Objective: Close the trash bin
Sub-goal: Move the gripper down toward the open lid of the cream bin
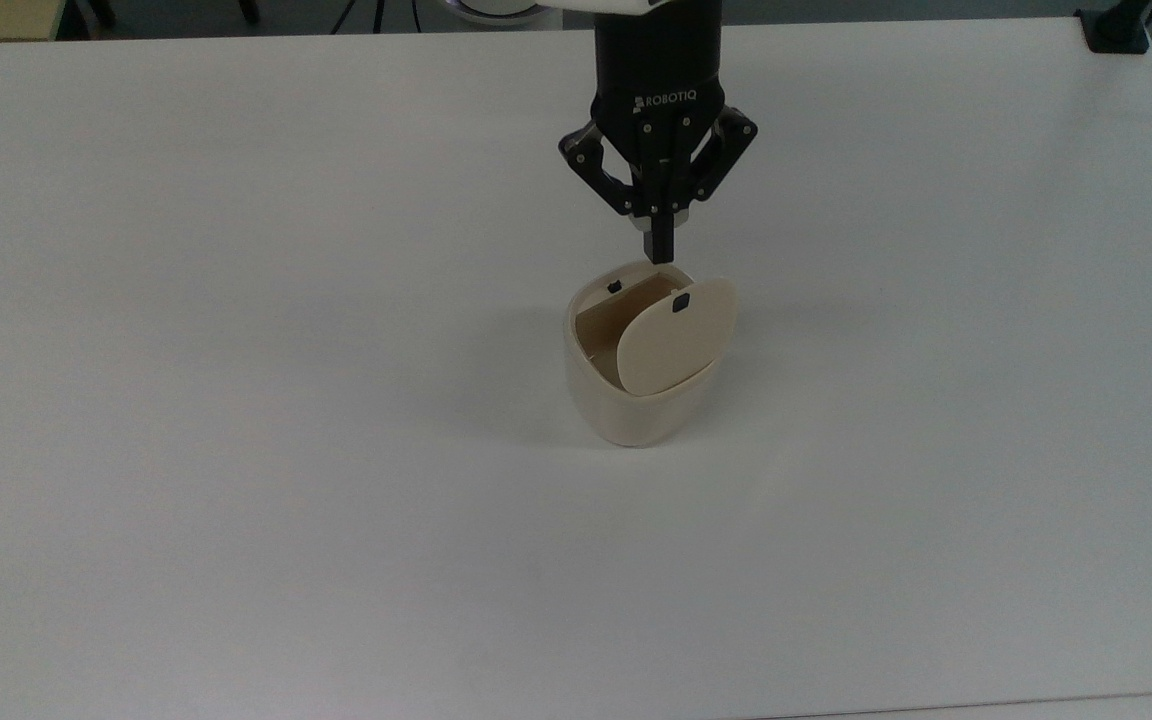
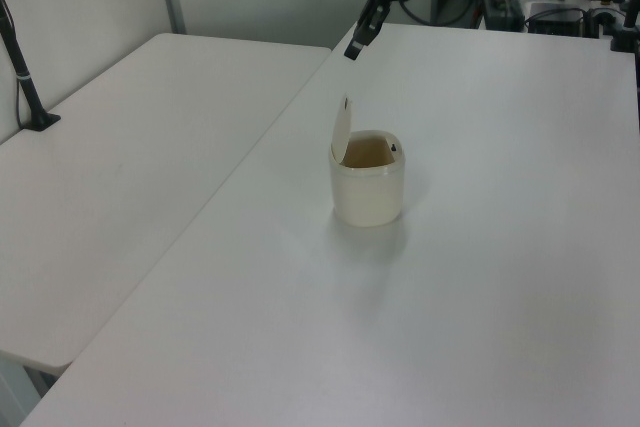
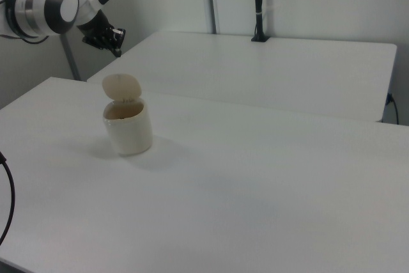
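Bin [image 1: 636, 400]: small, cream plastic, with a rounded-square body that narrows toward its base, standing on the white table [image 1: 236, 400] near the middle. Its flat lid [image 1: 676, 335] stands raised on the hinge, a small black square mark near its edge, and the tan inside shows. In the top view the black gripper [image 1: 661, 250] hangs just beyond the bin's far rim, fingers pressed together and holding nothing.
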